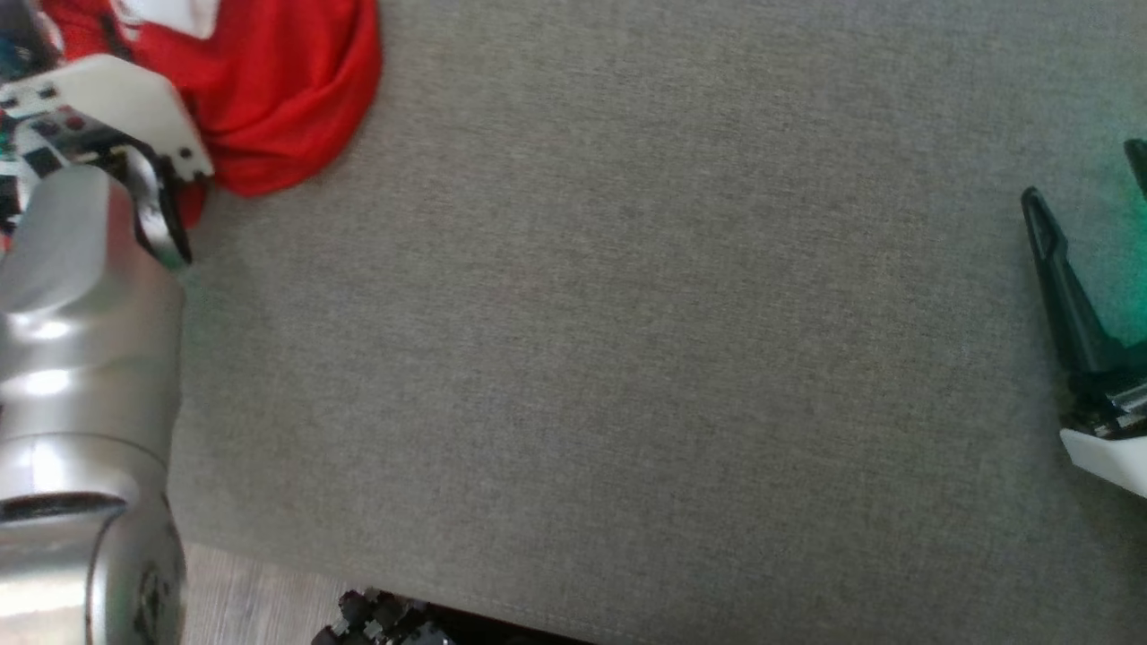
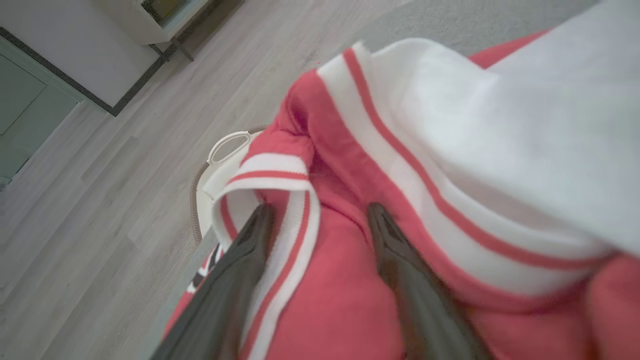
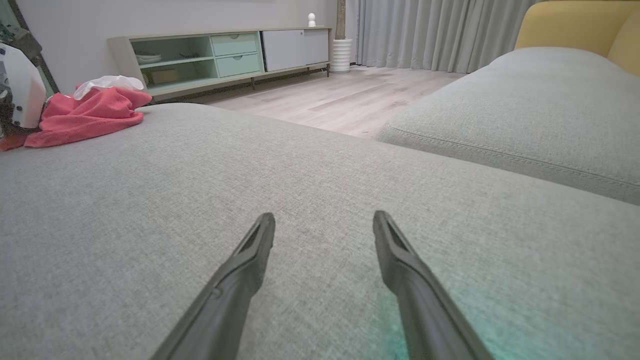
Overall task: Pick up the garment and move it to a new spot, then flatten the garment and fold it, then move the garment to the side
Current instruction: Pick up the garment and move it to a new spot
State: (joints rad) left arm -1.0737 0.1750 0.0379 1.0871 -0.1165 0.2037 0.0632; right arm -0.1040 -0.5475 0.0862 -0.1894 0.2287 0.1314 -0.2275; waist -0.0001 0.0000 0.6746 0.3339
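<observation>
Garment (image 1: 287, 98) – soft red cloth, white ribbed trim; sofa cushion (image 1: 627, 313) – grey woven fabric, matt; left forearm (image 1: 81, 358) glossy silver.

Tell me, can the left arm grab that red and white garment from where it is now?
Probably yes: the left gripper is open with its tips right at the folds of the garment, and nothing lies between them.

Head view: steeply downward onto grey cushion (image 1: 627, 313). Left wrist view: very near, over red garment (image 2: 340, 280), floor (image 2: 100, 200) beyond. Right wrist view: low, along cushion toward cabinet (image 3: 225, 55). All 3 views share garment and cushion.
</observation>
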